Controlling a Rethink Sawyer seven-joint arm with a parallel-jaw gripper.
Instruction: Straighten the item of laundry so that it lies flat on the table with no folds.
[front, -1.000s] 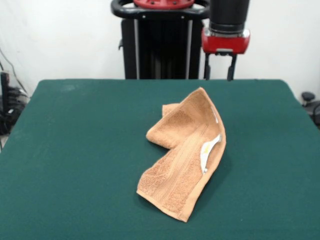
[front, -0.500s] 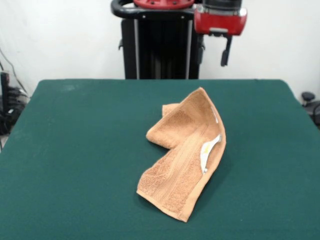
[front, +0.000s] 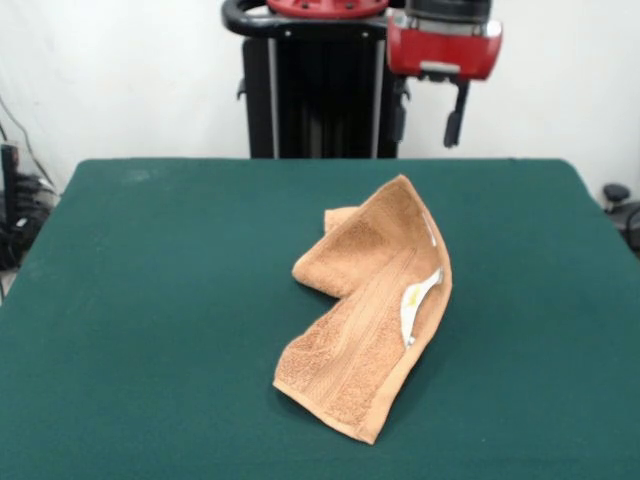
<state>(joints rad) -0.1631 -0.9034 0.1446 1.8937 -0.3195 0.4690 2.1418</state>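
Green felt table (front: 150, 300) bears a folded towel (front: 365, 310); end effector (front: 428, 115) open above, white wall (front: 120, 70) behind.

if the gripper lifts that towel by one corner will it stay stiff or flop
Probably flop: the towel already lies folded and rumpled on the table. It looks like light terry, so it should drape. Pushed, it would likely bunch rather than slide.

Open green table (front: 150, 300) on all sides of a folded, humped towel (front: 370, 300) near the centre; gripper (front: 428, 112) high above the far edge, well apart from it.
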